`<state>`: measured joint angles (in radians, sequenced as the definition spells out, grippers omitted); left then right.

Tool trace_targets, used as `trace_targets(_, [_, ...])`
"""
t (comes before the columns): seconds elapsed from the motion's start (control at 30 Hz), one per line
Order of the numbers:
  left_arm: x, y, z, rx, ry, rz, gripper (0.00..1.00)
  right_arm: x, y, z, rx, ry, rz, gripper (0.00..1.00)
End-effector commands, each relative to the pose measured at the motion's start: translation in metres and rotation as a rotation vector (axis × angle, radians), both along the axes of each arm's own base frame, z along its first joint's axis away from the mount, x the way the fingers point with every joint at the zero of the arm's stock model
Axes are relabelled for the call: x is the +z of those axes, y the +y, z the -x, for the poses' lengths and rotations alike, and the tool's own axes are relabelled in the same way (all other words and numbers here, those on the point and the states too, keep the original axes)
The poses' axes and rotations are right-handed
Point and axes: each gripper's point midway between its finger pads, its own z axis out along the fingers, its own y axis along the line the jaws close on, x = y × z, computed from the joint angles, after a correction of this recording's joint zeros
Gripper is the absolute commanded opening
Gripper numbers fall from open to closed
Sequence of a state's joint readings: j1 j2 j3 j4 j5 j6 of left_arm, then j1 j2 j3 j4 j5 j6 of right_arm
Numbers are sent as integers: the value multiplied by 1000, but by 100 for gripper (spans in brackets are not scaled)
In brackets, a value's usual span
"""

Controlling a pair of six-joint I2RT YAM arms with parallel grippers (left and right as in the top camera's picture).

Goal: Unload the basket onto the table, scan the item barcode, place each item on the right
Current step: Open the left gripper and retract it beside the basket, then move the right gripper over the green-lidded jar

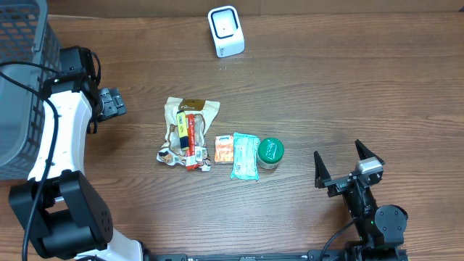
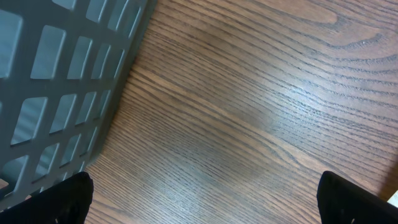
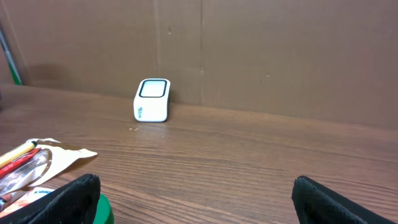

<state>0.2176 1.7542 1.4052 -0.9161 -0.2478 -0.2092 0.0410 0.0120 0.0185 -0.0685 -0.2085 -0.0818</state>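
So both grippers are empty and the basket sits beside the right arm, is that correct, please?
Not quite: the basket sits beside the left arm, not the right, as the overhead view shows. The left gripper and right gripper are indeed both empty.

A dark wood-grain table (image 1: 348,87) lay under soft, even light that left a faint sheen on its surface, with a plain brown seamed wall (image 3: 280,56) rising behind its far edge and a grey lattice-sided basket (image 1: 18,80) standing at its left end.
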Motion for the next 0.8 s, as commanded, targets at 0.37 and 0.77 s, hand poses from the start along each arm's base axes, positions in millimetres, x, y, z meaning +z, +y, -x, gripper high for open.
trace_targets(0.37, [12, 3, -4, -1, -31, -22, 100, 112, 1, 33, 13, 15, -83, 100])
trace_targets(0.77, [12, 3, -4, -1, -31, -22, 100, 214, 6, 38, 26, 427, -72, 100])
